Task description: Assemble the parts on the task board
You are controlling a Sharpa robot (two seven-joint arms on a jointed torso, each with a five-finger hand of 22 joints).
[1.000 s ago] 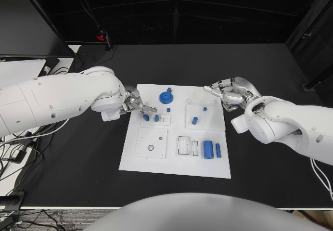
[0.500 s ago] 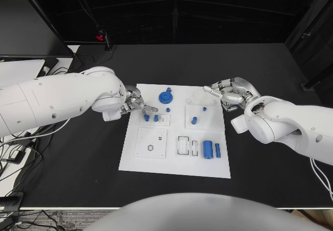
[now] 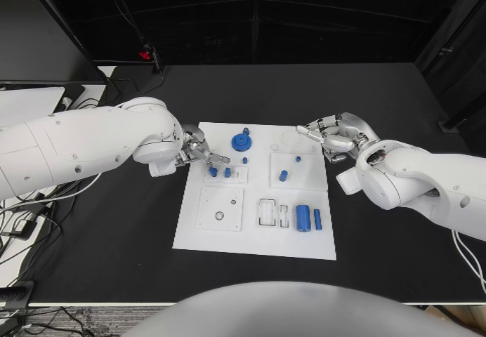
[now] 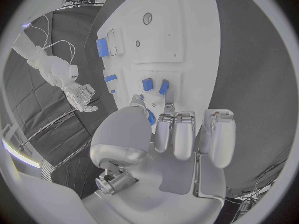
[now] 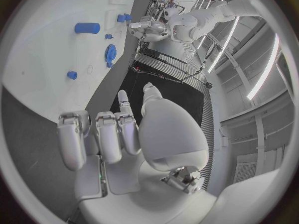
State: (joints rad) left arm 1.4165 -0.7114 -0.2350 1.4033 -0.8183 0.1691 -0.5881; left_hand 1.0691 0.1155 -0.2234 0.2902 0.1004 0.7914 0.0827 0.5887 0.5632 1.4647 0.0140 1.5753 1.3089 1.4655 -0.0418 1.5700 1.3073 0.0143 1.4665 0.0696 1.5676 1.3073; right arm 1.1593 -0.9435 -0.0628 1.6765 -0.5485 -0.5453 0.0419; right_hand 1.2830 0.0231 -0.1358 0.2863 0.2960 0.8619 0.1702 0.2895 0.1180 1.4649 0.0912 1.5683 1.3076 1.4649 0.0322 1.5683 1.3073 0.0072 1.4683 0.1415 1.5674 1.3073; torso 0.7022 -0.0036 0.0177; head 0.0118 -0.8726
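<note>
White task board (image 3: 203, 235) | left robot hand (image 3: 194, 152) empty | right robot hand (image 3: 329, 137) empty

The right hand (image 5: 124, 134) rises into the middle of the round picture, its silver fingers (image 5: 102, 137) side by side and bent forward, the thumb (image 5: 152, 97) set apart from them, nothing held. Beyond the fingers lies the white task board (image 5: 56, 40) on the black desk (image 5: 156, 92). On the board sit a blue cylinder (image 5: 87, 28), a blue gear-shaped disc (image 5: 110, 52), a small blue peg (image 5: 72, 75) and two small blue pieces (image 5: 123, 18) close together. The left hand (image 5: 149, 29) hovers at the board's far edge, just beside those two pieces.
</note>
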